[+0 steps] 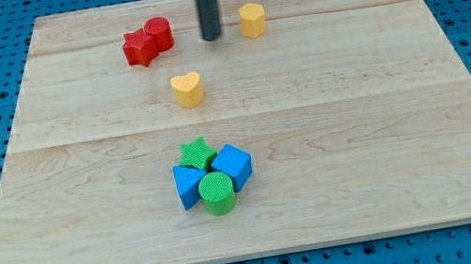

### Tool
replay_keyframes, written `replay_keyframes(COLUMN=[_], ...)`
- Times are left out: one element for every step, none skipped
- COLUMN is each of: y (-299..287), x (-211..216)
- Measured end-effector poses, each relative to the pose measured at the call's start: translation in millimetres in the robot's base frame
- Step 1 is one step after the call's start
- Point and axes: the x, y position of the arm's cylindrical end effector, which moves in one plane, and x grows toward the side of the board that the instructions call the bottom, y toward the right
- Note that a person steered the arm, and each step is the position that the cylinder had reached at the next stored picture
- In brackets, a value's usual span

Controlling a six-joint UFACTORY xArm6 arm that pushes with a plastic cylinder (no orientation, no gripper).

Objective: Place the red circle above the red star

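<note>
The red circle (159, 33) (a squat cylinder) touches the red star (139, 48); my tip (212, 38) stands clear, holding nothing.

Bright, even overhead light fills the scene, and the pale wooden desk (386, 127) shows no glare. Shadows are soft and short, hugging the base of each block. Focus is sharp from near edge to far edge, with visible blur only on the dark rod and no edge distortion.
</note>
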Motion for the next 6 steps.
replay_keyframes(y=[-26,-51,-47,-57,-62,-25], x=[-14,-17,-21,-30,-63,-59])
